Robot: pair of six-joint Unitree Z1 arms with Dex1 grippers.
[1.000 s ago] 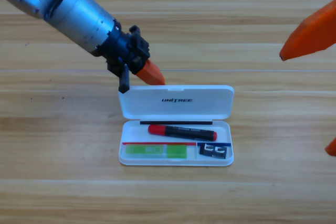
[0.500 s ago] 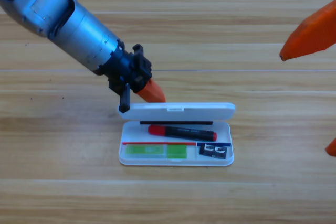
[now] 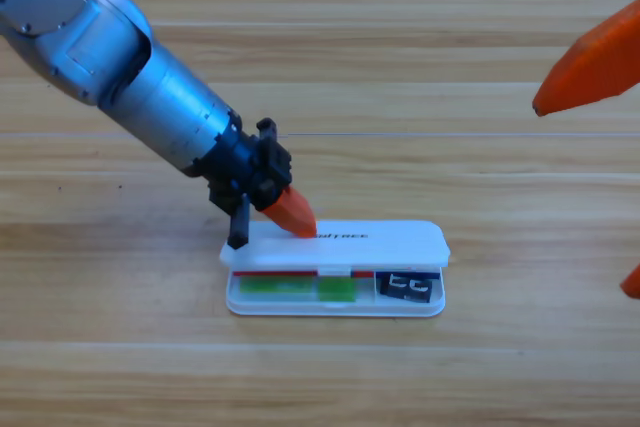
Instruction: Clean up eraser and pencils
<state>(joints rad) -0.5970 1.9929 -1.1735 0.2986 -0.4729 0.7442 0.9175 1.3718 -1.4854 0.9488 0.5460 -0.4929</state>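
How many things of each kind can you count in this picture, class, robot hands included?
White case: 1
Green stick: 1
Black eraser: 1
Robot hands: 2 (left hand on the case's lid, right hand waiting at the right edge)
Total: 5

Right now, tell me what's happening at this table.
The left claw is pressing on the lid of the white case, near its left end, tipping it down over the tray. The lid is partly down, not shut: the light green stick and the black eraser show in the front of the tray, while the pen is hidden under the lid. The right claw waits at the picture's right edge.
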